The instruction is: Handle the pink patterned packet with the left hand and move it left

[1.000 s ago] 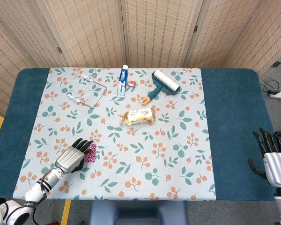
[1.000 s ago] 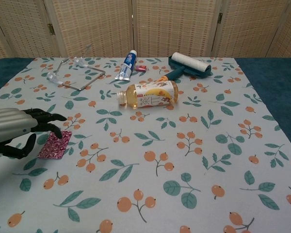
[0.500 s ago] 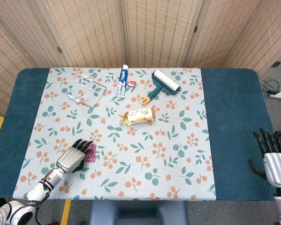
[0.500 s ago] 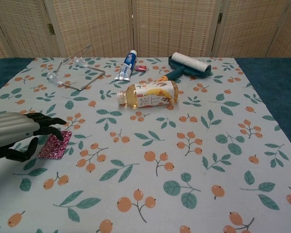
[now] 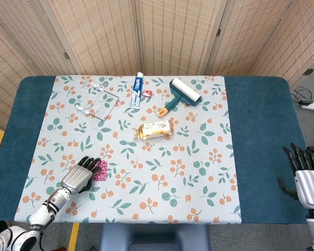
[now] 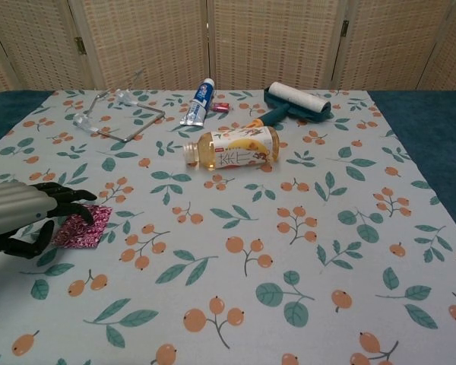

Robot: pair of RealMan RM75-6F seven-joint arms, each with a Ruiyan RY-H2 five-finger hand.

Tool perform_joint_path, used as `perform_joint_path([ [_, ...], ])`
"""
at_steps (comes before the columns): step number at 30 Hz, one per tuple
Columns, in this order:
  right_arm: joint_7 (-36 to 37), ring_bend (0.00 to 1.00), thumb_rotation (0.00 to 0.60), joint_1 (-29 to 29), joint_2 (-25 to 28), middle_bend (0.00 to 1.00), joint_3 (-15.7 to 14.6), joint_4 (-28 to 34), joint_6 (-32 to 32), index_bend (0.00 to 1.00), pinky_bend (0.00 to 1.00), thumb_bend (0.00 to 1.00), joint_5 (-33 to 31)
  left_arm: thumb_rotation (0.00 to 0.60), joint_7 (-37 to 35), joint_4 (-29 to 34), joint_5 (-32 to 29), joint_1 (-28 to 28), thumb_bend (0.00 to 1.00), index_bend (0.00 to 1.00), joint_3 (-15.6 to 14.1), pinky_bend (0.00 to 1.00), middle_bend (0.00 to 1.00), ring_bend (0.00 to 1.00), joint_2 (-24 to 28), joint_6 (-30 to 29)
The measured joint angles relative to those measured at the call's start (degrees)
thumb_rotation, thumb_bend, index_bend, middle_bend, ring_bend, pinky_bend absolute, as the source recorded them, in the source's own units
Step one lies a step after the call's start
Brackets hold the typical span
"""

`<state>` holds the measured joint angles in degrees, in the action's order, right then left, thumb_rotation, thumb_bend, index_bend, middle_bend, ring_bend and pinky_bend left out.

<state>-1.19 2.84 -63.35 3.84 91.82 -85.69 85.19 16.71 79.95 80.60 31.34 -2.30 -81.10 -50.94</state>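
Fingers (image 6: 68, 199) of the left hand (image 5: 79, 175) are lying curled over the near-left edge of the pink patterned packet (image 6: 82, 226), with the thumb sitting low beside it; whether they are truly pinching it or only pressing down on it cannot be told from either view. That low, flat reach is probably suiting a thin packet lying flat on the cloth, which is offering little edge to grip, so dragging it may be the easier way to take it left. The packet itself is sitting at the near left of the worktop (image 5: 259, 136), on the floral cloth (image 5: 199, 178), well apart from everything else.

Off at the near right, the right hand (image 5: 306, 181) is hovering over the worktop's edge with fingers spread and holding nothing, keeping out of the way.

Further in, a drink bottle (image 6: 231, 147) is lying on its side near the middle. Beyond it, a wire rack (image 5: 97, 102), a toothpaste tube (image 6: 197, 103) and a lint roller (image 6: 290, 101) are resting along the far side, none of them in the packet's leftward path.

Dark blue covering is showing at both ends of the worktop where the cloth stops, and woven folding screens (image 5: 172, 31) are closing off the room behind.
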Motion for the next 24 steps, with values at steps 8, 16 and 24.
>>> perform_joint_path([
  [8, 0.2, 0.00, 0.600, -0.4, 0.1, 0.00, 0.1, -0.1, -0.4, 0.00, 0.00, 0.36, -0.4, 0.387, -1.4, -0.6, -0.9, -1.8, 0.94, 0.21, -1.0, 0.00, 0.00, 0.00, 2.1, -1.3],
  [16, 0.2, 0.00, 0.600, -0.8, 0.0, 0.00, 0.1, 0.1, -1.1, 0.00, 0.00, 0.37, -0.3, 0.388, -2.8, -1.3, -1.8, -3.9, 0.94, 0.21, -1.9, 0.00, 0.00, 0.00, 4.9, -2.9],
  [24, 0.2, 0.00, 0.600, -0.8, 0.0, 0.00, 0.1, 0.2, -1.3, 0.00, 0.00, 0.36, 0.1, 0.387, -2.5, 0.4, -1.4, -4.5, 0.93, 0.20, -1.8, 0.00, 0.00, 0.00, 6.5, -4.1],
])
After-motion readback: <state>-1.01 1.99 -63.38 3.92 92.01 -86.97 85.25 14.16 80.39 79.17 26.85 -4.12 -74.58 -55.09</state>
